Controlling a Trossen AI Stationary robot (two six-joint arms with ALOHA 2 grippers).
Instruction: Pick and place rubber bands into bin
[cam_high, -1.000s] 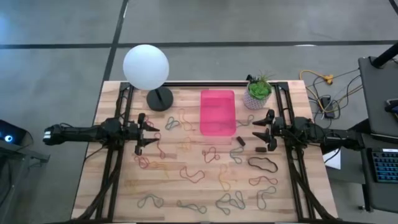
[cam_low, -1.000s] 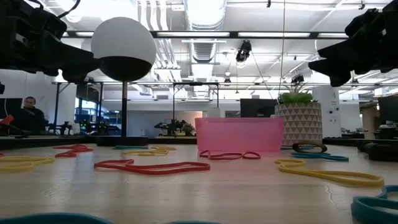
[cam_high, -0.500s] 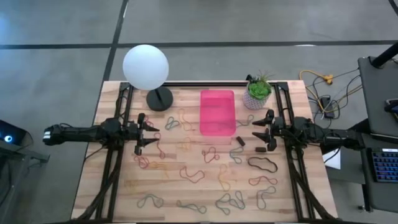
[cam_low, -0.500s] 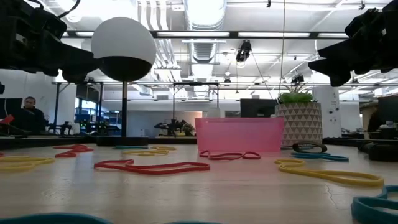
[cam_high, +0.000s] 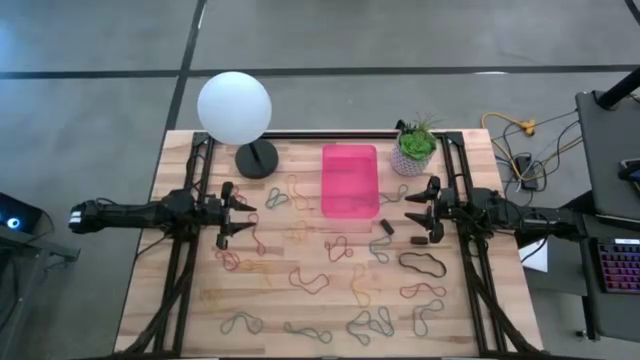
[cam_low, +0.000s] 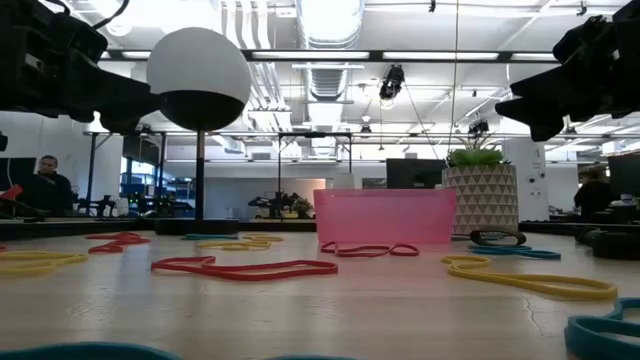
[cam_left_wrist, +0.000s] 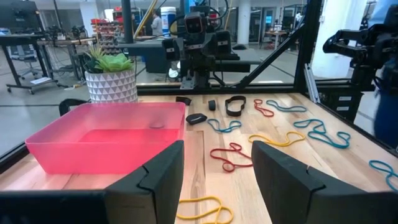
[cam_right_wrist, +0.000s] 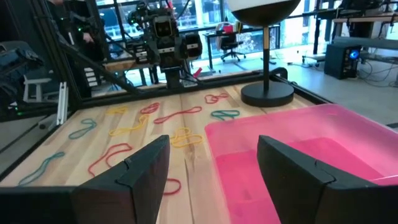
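left gripper (cam_high: 240, 215) open, right gripper (cam_high: 412, 214) open, both empty

Lamp globe (cam_right_wrist: 261, 7) cut off above

Between the left gripper (cam_high: 243, 213) at 9 o'clock and the right gripper (cam_high: 410, 215) at 3 o'clock, the tabletop (cam_high: 180, 300) lies open, carrying mostly flat rubber bands (cam_high: 310, 279). Toward 12 o'clock stand the bin (cam_high: 350, 180), lamp (cam_high: 236, 112) and plant pot (cam_high: 414, 150); two small dark blocks (cam_high: 384, 227), seemingly low, lie near the right gripper.

no readable text, labels or numbers, as far as visible
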